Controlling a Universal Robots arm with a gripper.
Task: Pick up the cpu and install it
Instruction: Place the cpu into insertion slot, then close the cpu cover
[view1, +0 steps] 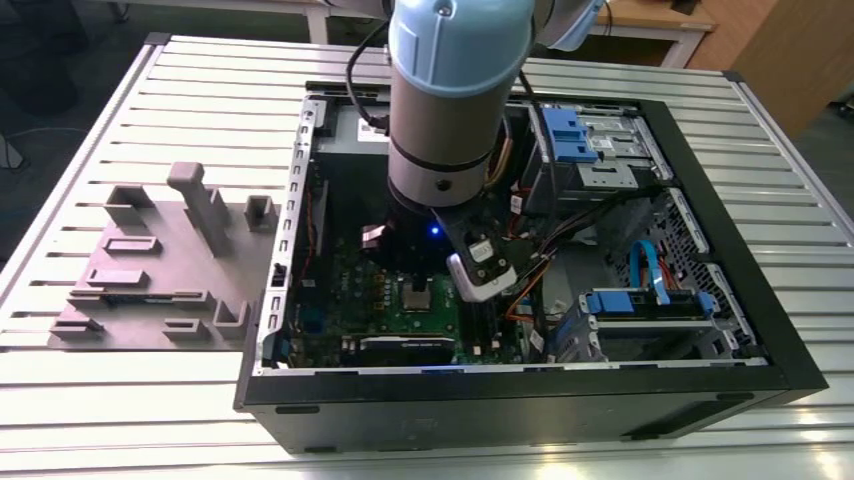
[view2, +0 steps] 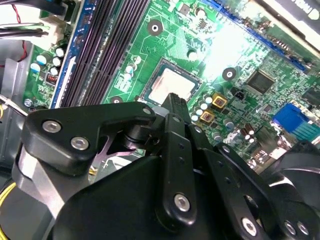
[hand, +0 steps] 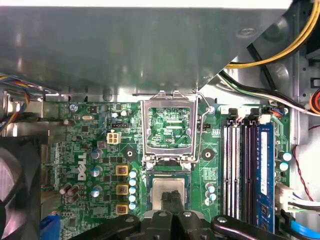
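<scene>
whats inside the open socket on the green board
The cpu lies in the socket, silvery top showing. The gripper hides part of it; anything beneath the cpu cannot be seen.

A robotics lab or test workshop is presenting itself here. A slotted aluminium desk (view1: 160, 90) is spanning the exterior view, carrying an open black computer case (view1: 507, 415) lying on its side at centre frame. At the left of the frame a grey fixture block (view1: 147, 270) with upright posts and slots is sitting on the desk. A silver-grey robot arm (view1: 447, 90) is reaching down from the top centre into the case. Pale wooden furniture (view1: 787, 45) is standing at the upper right. In both wrist views the arm's black hand (view2: 175, 102) (hand: 172, 200) is hanging over an exposed green motherboard (view2: 165, 40) (hand: 107, 155).
</scene>
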